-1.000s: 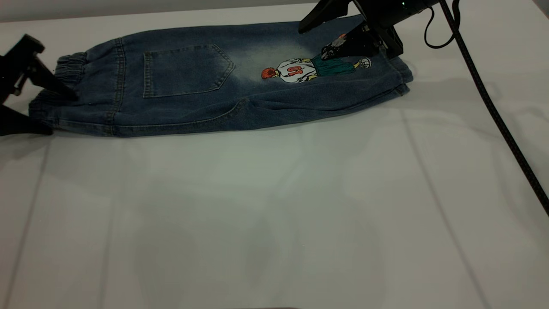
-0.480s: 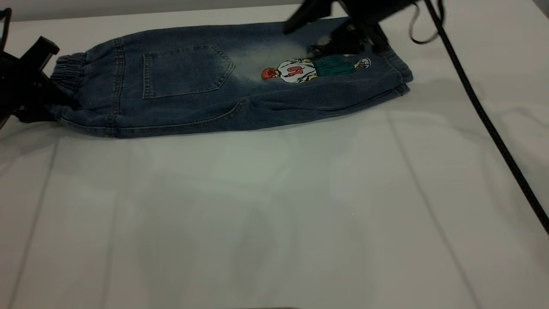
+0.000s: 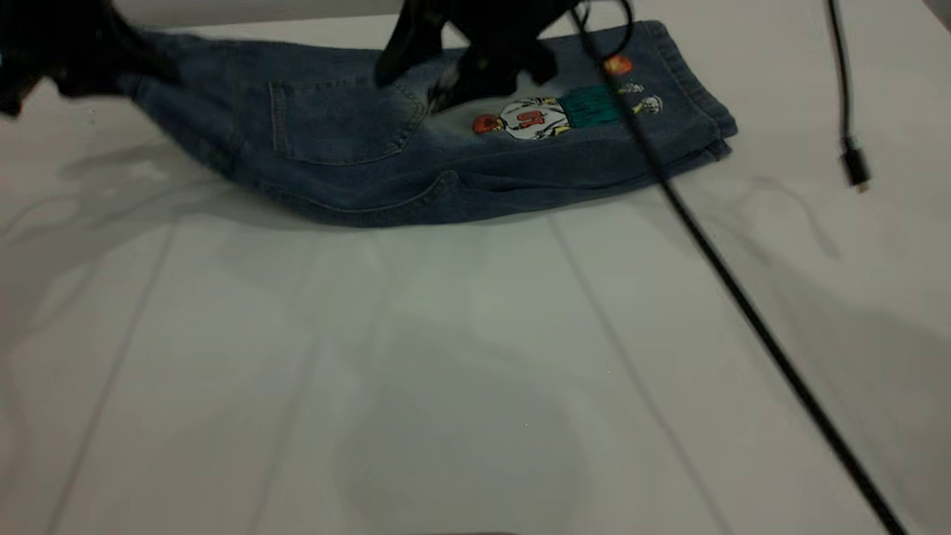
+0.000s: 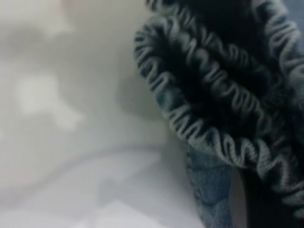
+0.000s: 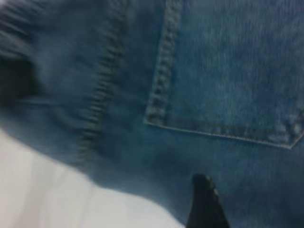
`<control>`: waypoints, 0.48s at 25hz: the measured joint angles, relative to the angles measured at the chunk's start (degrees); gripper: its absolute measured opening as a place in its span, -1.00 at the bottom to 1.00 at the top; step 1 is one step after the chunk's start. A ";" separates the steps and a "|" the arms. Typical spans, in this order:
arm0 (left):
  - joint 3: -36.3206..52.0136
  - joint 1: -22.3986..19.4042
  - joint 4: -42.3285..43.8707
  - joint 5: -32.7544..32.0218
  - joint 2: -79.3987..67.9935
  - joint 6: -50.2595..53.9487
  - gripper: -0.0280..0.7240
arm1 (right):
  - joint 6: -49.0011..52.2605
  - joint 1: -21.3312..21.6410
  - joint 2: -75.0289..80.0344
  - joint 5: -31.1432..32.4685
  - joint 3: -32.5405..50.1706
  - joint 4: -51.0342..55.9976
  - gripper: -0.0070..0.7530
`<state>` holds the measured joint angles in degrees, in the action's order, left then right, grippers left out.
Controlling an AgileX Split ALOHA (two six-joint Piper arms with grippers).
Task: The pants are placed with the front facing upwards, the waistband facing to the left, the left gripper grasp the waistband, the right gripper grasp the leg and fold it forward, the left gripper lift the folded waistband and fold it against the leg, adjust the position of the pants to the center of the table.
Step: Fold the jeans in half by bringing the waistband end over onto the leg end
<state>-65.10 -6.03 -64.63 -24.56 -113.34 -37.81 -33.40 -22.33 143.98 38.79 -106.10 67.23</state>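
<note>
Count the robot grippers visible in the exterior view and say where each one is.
2. The left gripper is at the far left, holding up the waistband end of the pants. The right gripper hovers over the pants' middle, beside the patch pocket.

The pants (image 3: 416, 156) lie at the table's (image 3: 475, 371) far edge, waistband (image 4: 213, 109) leftward.

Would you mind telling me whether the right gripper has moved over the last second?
Yes. The right gripper has travelled leftward along the pants, from the hem end past the cartoon print toward the patch pocket.
</note>
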 joint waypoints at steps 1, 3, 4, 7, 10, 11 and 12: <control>0.00 0.62 0.00 -0.11 1.29 -0.19 -0.64 | 1.12 -0.28 1.52 0.10 -1.52 -0.91 0.01; 0.05 1.77 0.16 -0.18 3.56 -0.80 -0.64 | 3.10 -0.71 4.06 0.53 -4.34 -2.41 0.01; 0.04 2.46 0.16 -0.25 4.72 -1.26 -0.64 | 4.02 -1.05 5.18 0.77 -5.34 -2.82 0.01; 0.04 4.69 0.16 -0.32 7.30 -2.33 -0.64 | 5.36 -2.63 6.80 1.52 -7.28 -4.11 0.01; 0.06 6.51 0.35 -0.32 9.07 -2.99 -0.64 | 5.61 -3.97 6.92 2.25 -7.91 -6.91 0.01; 0.06 6.87 0.40 -0.32 9.59 -3.37 -0.64 | 5.81 -4.04 6.86 2.76 -7.98 -7.43 0.01; 0.06 7.07 0.41 -0.25 9.94 -3.57 -0.64 | 6.01 -3.86 6.80 3.28 -7.98 -8.27 0.01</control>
<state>-65.04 1.04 -64.22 -24.81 -103.41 -41.38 -27.39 -26.19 150.78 42.07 -114.08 58.96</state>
